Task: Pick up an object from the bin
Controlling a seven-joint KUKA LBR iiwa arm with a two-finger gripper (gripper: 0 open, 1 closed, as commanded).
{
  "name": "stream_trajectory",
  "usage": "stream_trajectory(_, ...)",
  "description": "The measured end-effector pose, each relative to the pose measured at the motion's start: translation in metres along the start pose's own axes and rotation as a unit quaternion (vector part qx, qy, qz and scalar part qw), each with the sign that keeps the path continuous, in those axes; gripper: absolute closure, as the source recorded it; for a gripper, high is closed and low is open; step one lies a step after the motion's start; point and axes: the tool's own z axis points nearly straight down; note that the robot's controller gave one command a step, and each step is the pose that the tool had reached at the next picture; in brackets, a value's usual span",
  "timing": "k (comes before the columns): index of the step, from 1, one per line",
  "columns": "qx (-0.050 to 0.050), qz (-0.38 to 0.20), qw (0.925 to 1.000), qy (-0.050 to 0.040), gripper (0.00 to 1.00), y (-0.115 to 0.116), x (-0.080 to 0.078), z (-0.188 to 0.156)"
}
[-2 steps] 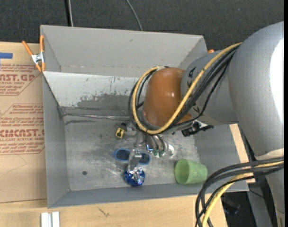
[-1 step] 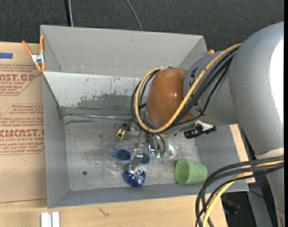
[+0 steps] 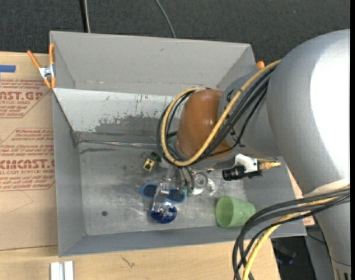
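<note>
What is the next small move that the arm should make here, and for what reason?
Probably a short, straight descent. The gripper is over the small heap of blue and clear things at the front middle of the bin, while the green cup and the little yellow block lie apart from it, so going down should meet the heap first.

The grey sheet-metal bin around my gripper is matt. Its floor is dull and scratched, and the back wall beyond the gripper is streaked with dark scuffs. Near the gripper, toward the view's right, lies a pale green plastic cup, smooth and matt. Just in front of the gripper a small dark blue plastic piece shines glossy. Above the gripper, my orange dome cover is smooth with a soft sheen.
</note>
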Motion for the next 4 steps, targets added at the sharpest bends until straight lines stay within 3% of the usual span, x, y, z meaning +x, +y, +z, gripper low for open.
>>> stream_trajectory(1,0.002,0.000,1.0000,0.0021,0.00,0.002,-0.003,-0.004)
stream_trajectory(2,0.002,-0.001,1.0000,0.0069,1.00,0.003,0.000,-0.003)
stream_trajectory(4,0.003,-0.002,1.0000,0.0033,1.00,0.006,-0.003,-0.109)
